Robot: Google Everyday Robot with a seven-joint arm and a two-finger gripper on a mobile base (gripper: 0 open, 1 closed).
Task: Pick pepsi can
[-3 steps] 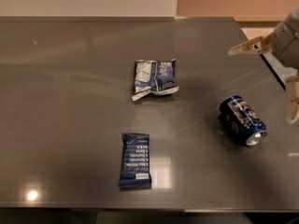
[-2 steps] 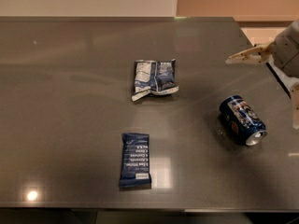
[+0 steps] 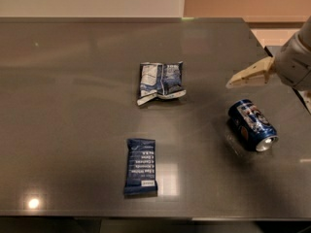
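Note:
The pepsi can lies on its side on the dark grey table, at the right, with its silver end toward the front right. My gripper comes in from the right edge and hovers just above and behind the can without touching it. It is open and empty. One beige finger points left over the table; the other is mostly cut off by the right edge of the view.
A wrinkly blue-and-white foil bag lies near the table's middle. A flat dark blue snack bar lies toward the front. The table's right edge runs close to the can.
The gripper has moved left and down, closer to the can. The can, the bag and the bar have not moved.

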